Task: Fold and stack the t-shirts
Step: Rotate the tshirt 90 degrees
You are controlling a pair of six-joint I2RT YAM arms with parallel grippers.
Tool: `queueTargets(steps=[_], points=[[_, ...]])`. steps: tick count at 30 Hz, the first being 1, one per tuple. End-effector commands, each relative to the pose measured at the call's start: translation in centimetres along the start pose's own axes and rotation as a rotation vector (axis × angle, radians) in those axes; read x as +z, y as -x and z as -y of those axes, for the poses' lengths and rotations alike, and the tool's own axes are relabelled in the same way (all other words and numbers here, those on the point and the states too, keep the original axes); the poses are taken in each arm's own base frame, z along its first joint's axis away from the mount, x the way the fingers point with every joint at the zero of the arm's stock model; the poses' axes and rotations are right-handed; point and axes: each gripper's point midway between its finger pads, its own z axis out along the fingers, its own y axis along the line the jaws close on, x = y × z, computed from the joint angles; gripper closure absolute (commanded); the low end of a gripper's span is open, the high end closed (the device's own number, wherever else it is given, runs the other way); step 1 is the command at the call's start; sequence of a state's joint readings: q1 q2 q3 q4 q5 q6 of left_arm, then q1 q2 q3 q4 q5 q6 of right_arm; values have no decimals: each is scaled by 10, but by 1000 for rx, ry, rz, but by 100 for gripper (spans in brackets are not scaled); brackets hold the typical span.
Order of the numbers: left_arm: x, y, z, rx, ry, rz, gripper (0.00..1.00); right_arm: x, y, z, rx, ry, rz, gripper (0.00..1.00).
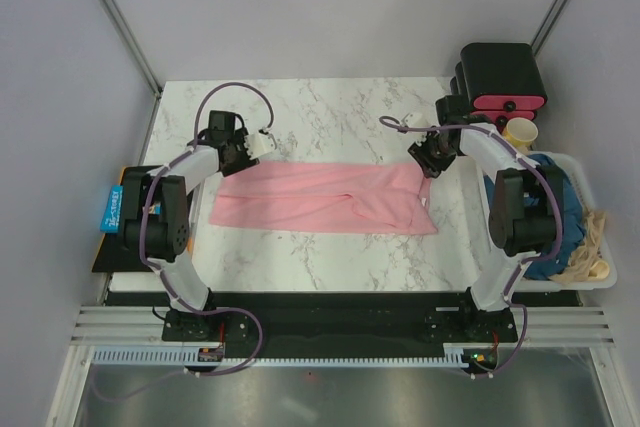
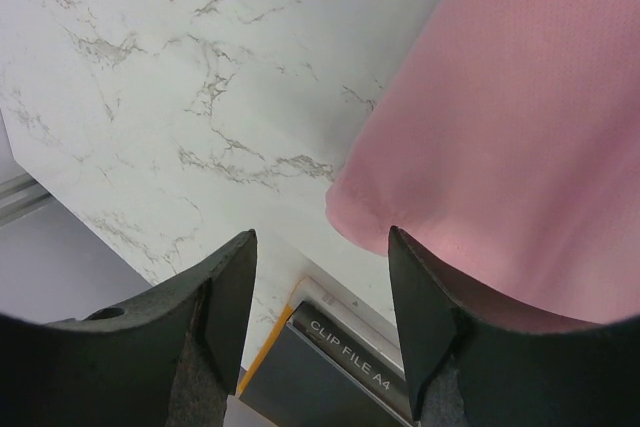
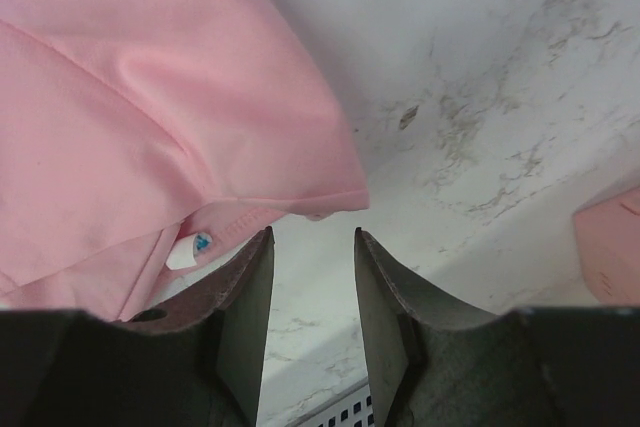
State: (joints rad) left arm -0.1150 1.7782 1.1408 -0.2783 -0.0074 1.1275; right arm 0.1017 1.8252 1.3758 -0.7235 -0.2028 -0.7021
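The light pink t-shirt point(image 1: 325, 197) lies folded into a long band across the marble table. My left gripper point(image 1: 262, 144) is open and empty just above the shirt's far left corner; in the left wrist view point(image 2: 322, 247) the pink cloth point(image 2: 500, 127) lies to the right of the fingers. My right gripper point(image 1: 428, 166) is open and empty at the shirt's far right corner; in the right wrist view point(image 3: 312, 242) the pink hem and collar tag point(image 3: 200, 243) lie just ahead of the fingers. The dark teal-blue t-shirt point(image 1: 570, 209) sits bunched in the white bin at the right.
A white bin point(image 1: 600, 277) at the right edge also holds beige cloth. Black boxes with pink fronts point(image 1: 505, 82) and a yellow cup point(image 1: 520, 133) stand at the back right. A clip file point(image 2: 350, 357) and blue packet point(image 1: 110, 207) lie at the table's left edge.
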Motion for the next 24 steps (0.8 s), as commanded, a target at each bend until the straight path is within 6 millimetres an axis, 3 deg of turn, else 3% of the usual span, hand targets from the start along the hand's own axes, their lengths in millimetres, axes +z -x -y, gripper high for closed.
queueTargets(steps=[1, 7, 24], points=[[2, 14, -21, -36, 76, 17, 37, -8, 2, -5, -60, 17, 33, 54], [5, 21, -30, -33, 115, 16, 38, -1, -1, 5, -63, -27, 33, 54], [26, 20, -27, -15, 145, -43, 38, 22, 1, 15, -56, -49, 52, 56]])
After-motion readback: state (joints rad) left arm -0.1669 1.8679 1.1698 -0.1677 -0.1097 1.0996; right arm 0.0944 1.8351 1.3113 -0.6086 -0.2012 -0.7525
